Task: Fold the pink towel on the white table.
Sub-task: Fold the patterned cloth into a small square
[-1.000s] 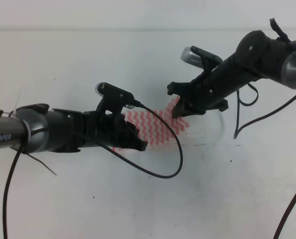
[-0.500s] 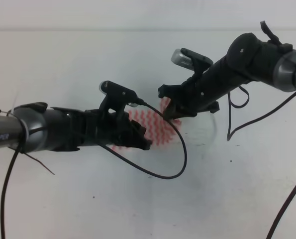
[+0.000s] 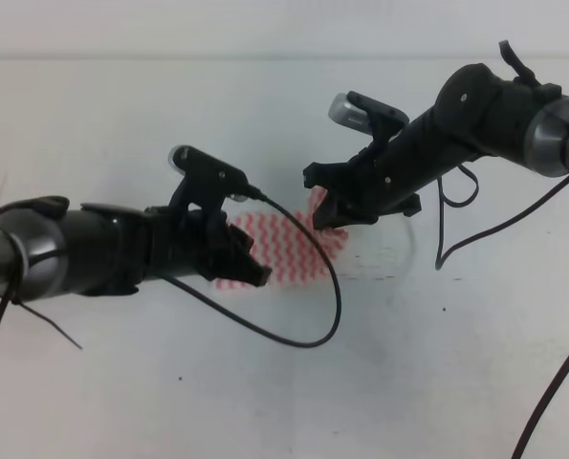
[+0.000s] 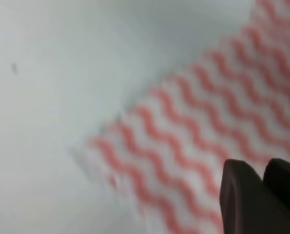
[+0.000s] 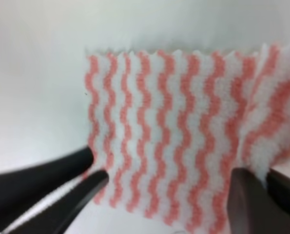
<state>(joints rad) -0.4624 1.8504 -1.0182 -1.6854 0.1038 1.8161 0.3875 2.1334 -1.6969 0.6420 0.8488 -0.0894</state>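
The pink towel (image 3: 289, 251), white with pink-red zigzag stripes, lies on the white table (image 3: 408, 363) between my two arms. My left gripper (image 3: 257, 273) hovers over the towel's left part. In the left wrist view only dark fingertips (image 4: 252, 200) show, low at the right over the blurred towel (image 4: 193, 126), and their spacing is unclear. My right gripper (image 3: 328, 208) is at the towel's upper right corner, which stands up a little. In the right wrist view its fingers (image 5: 62, 187) are together at the lower right, pinching the towel's fold, with the striped towel (image 5: 169, 131) spread beside them and bulging at the right.
A black cable (image 3: 308, 330) loops from the left arm down over the table just below the towel. Another cable (image 3: 451, 225) hangs from the right arm. The table's far edge (image 3: 169, 57) runs along the top of the high view.
The right gripper moved left with the towel's right corner, narrowing the towel, then stayed still. The left arm edged right, then drew back to the left.
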